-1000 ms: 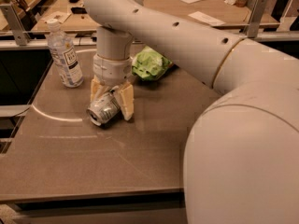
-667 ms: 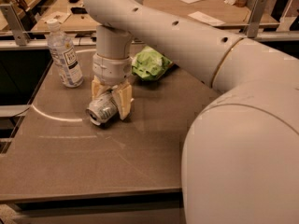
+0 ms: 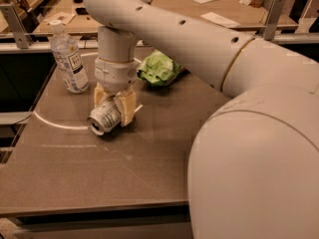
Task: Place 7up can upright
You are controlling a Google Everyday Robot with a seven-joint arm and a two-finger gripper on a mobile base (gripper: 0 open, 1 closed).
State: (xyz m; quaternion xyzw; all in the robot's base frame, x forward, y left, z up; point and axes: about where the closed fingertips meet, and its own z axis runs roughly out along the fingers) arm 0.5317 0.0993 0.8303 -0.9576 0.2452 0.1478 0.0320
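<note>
The 7up can [image 3: 103,119] is a silver can with green markings. It lies tilted, its round end facing the front left, just above or on the brown table [image 3: 99,178]. My gripper [image 3: 113,108] points down over the table's left middle, and its two tan fingers [image 3: 126,107] are shut on the can's body from either side. My white arm reaches in from the right and hides the table's right side.
A clear plastic bottle with a white label [image 3: 69,58] stands upright left of the gripper. A crumpled green chip bag [image 3: 158,68] lies behind it to the right. The table's left edge and a metal rail are near the bottle.
The gripper and the can have barely moved; the can stays tilted between the fingers.
</note>
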